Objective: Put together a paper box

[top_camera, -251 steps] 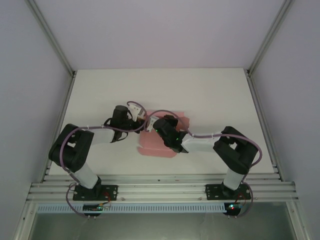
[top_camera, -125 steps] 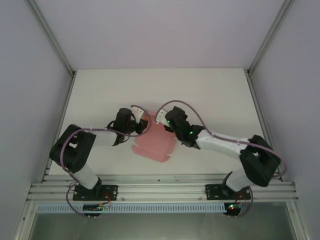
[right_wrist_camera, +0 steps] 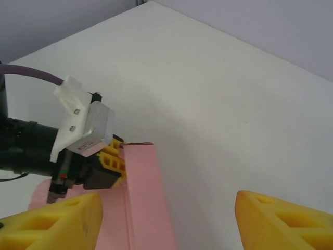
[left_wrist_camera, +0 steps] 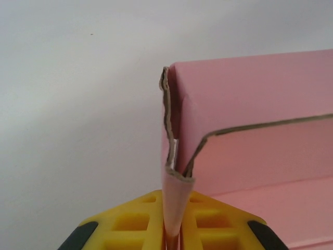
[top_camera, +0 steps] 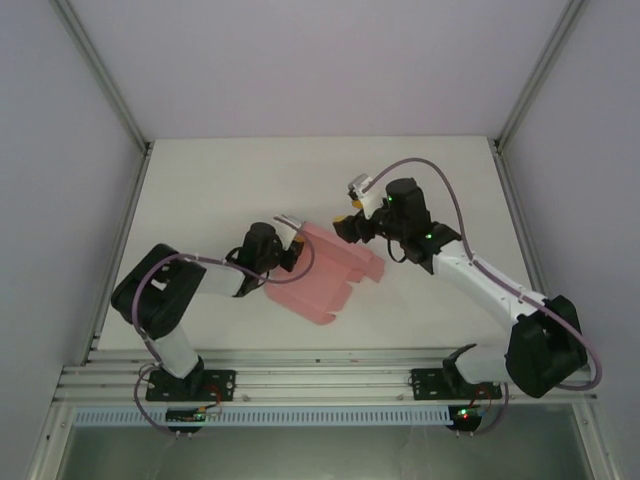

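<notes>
Table (top_camera: 200, 180): paper box (top_camera: 325, 270) partly folded, walls up, mid-surface, slightly toward the near edge. Left gripper (left_wrist_camera: 174, 229) clamped tight on the box's left-end flap. Right gripper (right_wrist_camera: 166, 219) spread wide over box's far edge.

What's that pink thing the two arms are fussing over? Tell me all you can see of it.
The paper box is thin pink card with raw brownish cut edges. It is half folded: one long wall stands up, and the rest spreads low over the white table. The left gripper has its yellow fingers shut on a folded corner at the card's left end. The right gripper hovers open at the far edge; it does not touch the card.
</notes>
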Tool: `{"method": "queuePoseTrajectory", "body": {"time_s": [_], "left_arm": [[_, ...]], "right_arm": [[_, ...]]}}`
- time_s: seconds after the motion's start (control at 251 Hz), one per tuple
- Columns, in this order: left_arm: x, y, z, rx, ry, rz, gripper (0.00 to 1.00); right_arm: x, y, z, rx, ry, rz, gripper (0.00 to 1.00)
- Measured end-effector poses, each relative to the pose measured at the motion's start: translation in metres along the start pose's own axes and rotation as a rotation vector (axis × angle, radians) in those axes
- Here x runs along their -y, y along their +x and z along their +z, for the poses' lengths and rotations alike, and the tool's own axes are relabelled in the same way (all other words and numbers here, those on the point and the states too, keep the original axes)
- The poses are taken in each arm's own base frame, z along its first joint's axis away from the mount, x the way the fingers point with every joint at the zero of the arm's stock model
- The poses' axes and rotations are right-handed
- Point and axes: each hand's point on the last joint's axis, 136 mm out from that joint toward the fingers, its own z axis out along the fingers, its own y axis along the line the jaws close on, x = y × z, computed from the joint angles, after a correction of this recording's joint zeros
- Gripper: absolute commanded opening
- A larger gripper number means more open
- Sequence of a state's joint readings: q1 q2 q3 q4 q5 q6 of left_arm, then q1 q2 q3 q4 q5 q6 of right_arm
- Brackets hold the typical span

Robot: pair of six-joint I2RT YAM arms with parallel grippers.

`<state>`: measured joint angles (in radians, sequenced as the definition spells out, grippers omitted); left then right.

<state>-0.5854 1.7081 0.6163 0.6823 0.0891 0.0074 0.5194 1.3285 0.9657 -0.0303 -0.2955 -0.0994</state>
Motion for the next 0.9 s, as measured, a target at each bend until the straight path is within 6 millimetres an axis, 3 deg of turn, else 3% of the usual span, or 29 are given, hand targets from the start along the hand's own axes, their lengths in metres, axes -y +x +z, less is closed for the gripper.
{"method": "queuePoseTrajectory", "body": {"time_s": [0.104, 0.267, 0.443, 0.563, 0.722, 0.798, 0.902], "left_arm": [[0.000, 0.001, 0.002, 0.000, -0.001, 0.004, 0.15], [0.000, 0.009, 0.006, -0.018, 0.001, 0.003, 0.16], [0.001, 0.010, 0.008, -0.020, 0.000, 0.000, 0.18], [0.000, 0.008, 0.009, -0.028, -0.004, -0.014, 0.24], [-0.002, 0.002, 0.012, -0.029, -0.016, -0.037, 0.25], [-0.003, 0.002, 0.012, -0.038, -0.024, -0.044, 0.24], [-0.006, 0.002, 0.012, -0.042, -0.040, -0.047, 0.13]], "right_arm": [[0.012, 0.009, 0.017, -0.062, 0.034, 0.051, 0.65], [0.035, 0.021, 0.060, -0.179, 0.089, 0.101, 0.60], [0.037, 0.044, 0.095, -0.282, 0.070, 0.130, 0.53], [0.022, 0.070, 0.106, -0.363, 0.040, 0.136, 0.53], [0.009, 0.069, 0.110, -0.355, 0.016, 0.116, 0.52], [0.008, 0.069, 0.112, -0.347, 0.026, 0.107, 0.51], [0.011, 0.068, 0.113, -0.339, 0.052, 0.097, 0.51]]}}
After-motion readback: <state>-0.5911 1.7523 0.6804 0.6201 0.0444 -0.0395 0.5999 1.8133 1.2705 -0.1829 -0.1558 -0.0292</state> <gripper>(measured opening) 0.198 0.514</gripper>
